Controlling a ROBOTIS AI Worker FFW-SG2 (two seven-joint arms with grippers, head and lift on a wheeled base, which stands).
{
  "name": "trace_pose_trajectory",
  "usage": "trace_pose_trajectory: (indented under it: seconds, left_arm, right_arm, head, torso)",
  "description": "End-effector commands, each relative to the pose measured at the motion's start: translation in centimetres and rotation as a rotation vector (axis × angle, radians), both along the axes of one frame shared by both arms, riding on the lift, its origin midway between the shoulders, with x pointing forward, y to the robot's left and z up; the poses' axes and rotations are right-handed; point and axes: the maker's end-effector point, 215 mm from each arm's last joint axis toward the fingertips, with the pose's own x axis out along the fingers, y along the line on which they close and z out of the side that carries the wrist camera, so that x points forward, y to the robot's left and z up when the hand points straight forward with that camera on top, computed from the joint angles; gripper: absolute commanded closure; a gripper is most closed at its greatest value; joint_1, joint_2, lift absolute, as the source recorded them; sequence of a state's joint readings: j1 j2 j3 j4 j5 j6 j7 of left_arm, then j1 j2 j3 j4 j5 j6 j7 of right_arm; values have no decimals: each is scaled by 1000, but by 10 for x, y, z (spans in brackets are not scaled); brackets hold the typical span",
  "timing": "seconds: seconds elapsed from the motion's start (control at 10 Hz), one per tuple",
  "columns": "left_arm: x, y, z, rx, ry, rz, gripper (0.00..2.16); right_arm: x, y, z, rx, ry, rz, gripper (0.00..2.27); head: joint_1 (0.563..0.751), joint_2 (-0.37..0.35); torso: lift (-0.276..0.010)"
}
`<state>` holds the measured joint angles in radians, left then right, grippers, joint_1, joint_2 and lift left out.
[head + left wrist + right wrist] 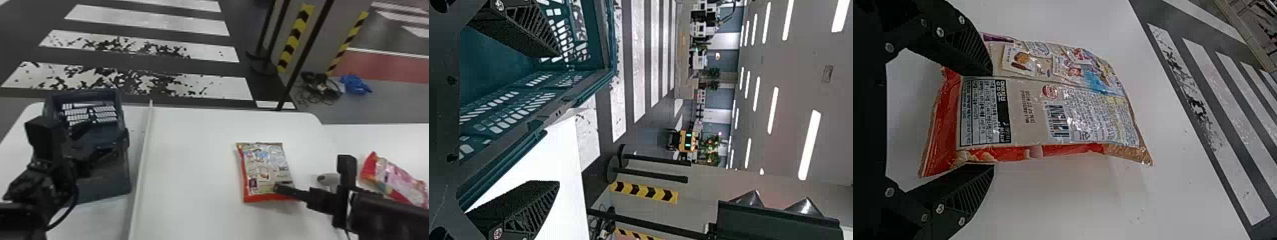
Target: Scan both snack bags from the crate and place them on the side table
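Well, on the white table (pixel 191 191), right of the crate (pixel 110 178), one snack bag (pixel 265 164) points lengthwise away from the nearer, right gripper (pixel 993 120), spread open at its close end; the left gripper (pixel 559 118) gapes too.

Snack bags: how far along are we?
Looks done: both are out of the crate; the pink-and-red bag lies to the right, apparently on the side table.
In hand: right end effector is at the red-edged bag; grip unclear.
Left, probably: moving that one right. Scans can't be confirmed here.
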<state>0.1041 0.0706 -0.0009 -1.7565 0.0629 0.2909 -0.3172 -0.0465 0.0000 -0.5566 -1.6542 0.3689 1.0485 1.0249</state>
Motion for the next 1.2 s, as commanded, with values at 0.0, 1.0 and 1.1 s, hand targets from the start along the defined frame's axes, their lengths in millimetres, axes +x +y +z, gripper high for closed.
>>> trace_pose_trajectory:
  seconds: [0.0,1.0,1.1]
  left_arm:
    - [0,0,0,0,0,-1,83]
    - [0,1,6,2,-11,1,83]
    - [1,0,8,2,-15,-1,83]
  right_arm:
    - [3,-3,-2,-32,-9,8,2007]
    - [13,-105,116,106,-353,-254,2240]
    - [14,-133,120,54,-390,-323,2240]
  head:
    - [695,-197]
    - [695,-264]
    - [695,-287]
  torso:
    - [-98]
    - [-98]
    - [-98]
